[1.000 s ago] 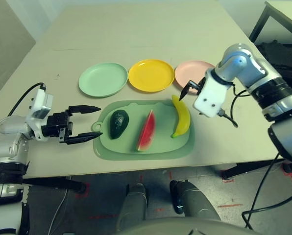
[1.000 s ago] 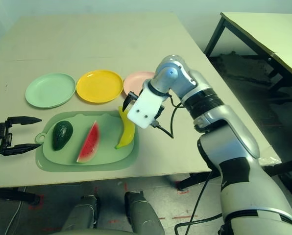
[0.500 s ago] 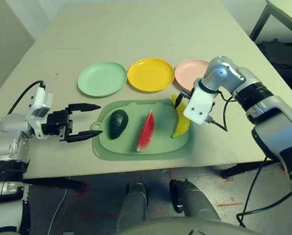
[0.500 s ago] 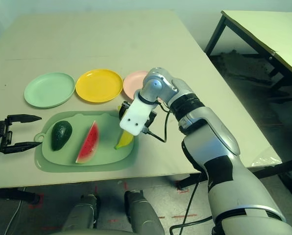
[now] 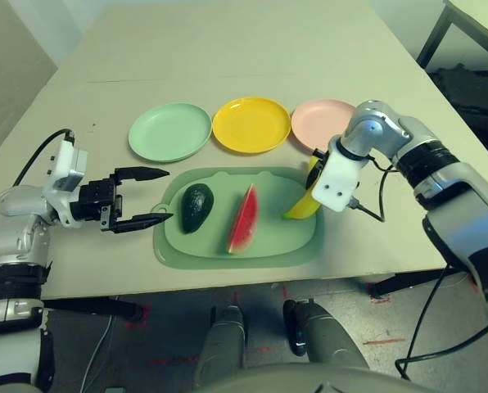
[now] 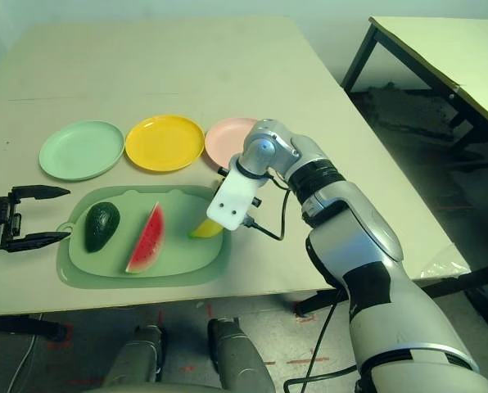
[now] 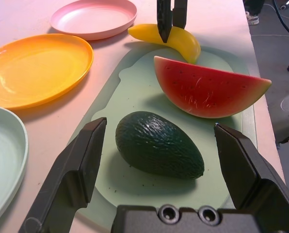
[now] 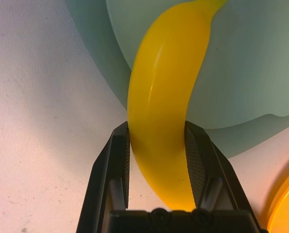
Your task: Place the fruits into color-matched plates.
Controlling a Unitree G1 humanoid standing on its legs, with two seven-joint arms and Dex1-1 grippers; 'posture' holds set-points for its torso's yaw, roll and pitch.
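Right gripper (image 8: pixel 156 160) pinches the banana (image 8: pixel 166 102) between both black fingers, near its upper end — centre-right of the head view, at the cutting board's (image 5: pixel 260 250) right edge. A second ago those fingers hung spread above it. Left gripper (image 5: pixel 142 198), spread wide at left, faces the avocado (image 5: pixel 198 206); watermelon (image 5: pixel 244 219) lies mid-board.

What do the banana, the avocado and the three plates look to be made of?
Banana: likely smooth moulded plastic, yellow with a greenish tip and a soft sheen.
Avocado: probably plastic or rubber, matte dark green with a pebbled skin.
Mint green plate, yellow plate and pale pink plate: apparently plastic, each one flat colour with a slightly glossy raised rim.
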